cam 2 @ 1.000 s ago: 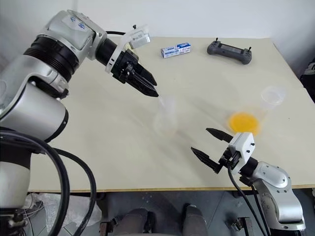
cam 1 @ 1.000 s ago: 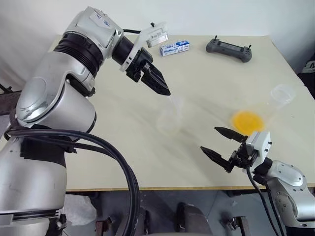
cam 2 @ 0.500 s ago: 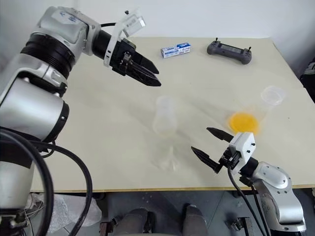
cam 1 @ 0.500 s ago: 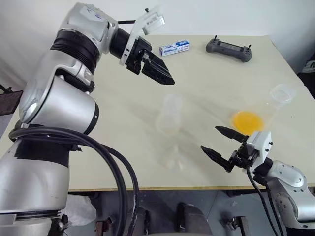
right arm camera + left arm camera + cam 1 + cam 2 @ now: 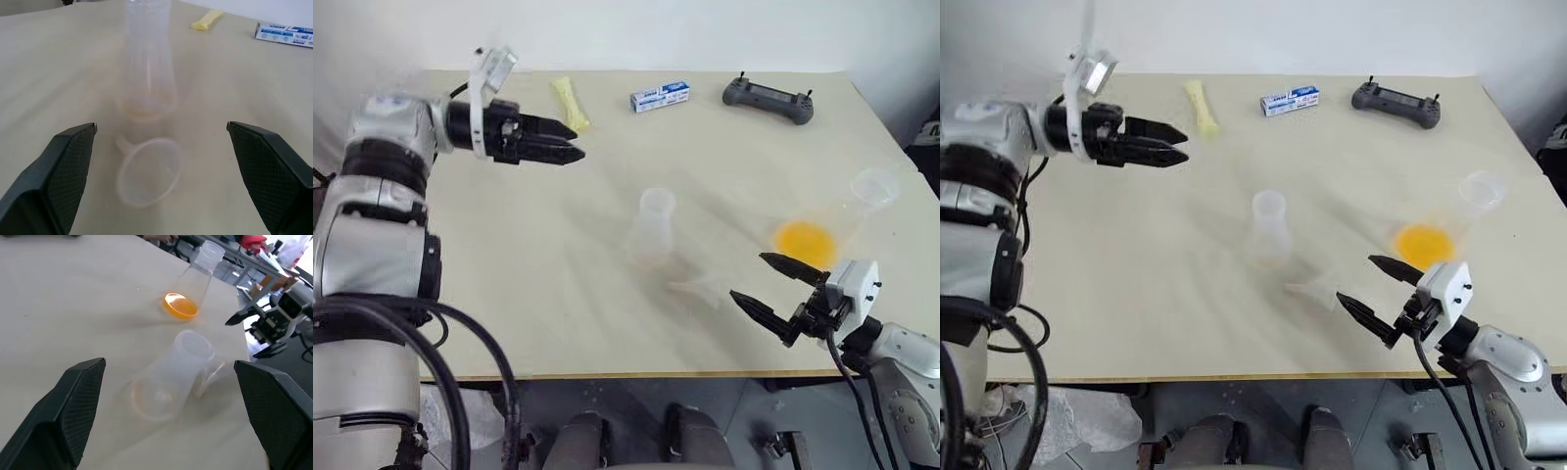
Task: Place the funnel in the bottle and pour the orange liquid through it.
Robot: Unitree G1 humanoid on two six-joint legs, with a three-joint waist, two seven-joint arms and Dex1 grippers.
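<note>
Step in hand: funnel pickup, not yet begun. Funnel [image 5: 1315, 291] lies on its side on surface [image 5: 1136, 274], just beside upright empty bottle [image 5: 1268, 228], toward robot. Orange liquid [image 5: 1424, 242] sits in second flask [image 5: 1464, 211], well right of bottle. Right gripper [image 5: 1378, 293] near funnel, fingers spread, empty. Left gripper [image 5: 1170, 144] raised far left, fingers spread, empty. Next move likely: right fingers close on funnel rim, lift, seat stem in bottle neck.
</note>
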